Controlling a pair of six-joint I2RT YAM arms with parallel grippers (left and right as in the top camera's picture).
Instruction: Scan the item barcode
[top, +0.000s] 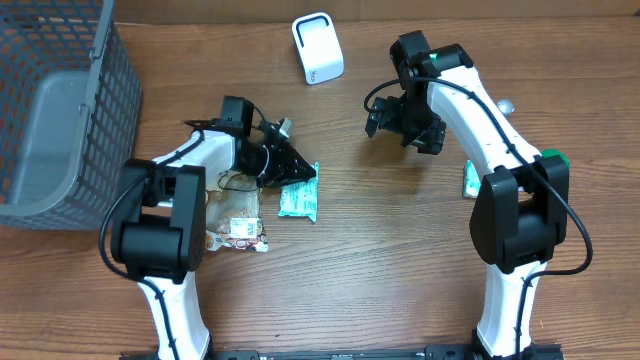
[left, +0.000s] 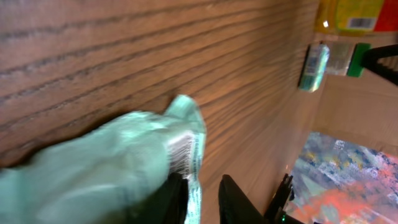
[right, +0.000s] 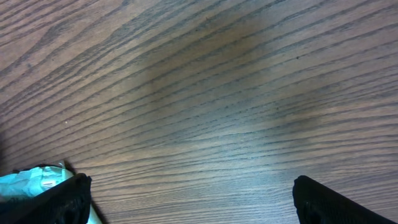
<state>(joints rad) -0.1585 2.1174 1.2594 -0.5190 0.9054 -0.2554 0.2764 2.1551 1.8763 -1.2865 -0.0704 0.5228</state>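
Basket of grey wire mesh sits at the far left corner of the brown wood-grain counter, and only a plain grey inner surface can be seen inside it. Near the far edge, between the two arms, a small white rounded box-shaped scanner stands alone. The task's thing, a crinkled teal foil packet, lies flat on the counter left of centre. The left hand reaches down to its upper edge. In the left wrist view the packet's crimped end lies between the dark fingers, against one of them. A strip of bare wood shows before the other, so this hand is slightly parted and not clenched on the packet. Just left of the packet, beside the left arm, is a brown and white snack wrapper with a clear window. The right hand hovers over bare wood right of the scanner, its fingers spread wide with nothing between them. A second teal packet lies beside the right arm, well apart from the first.
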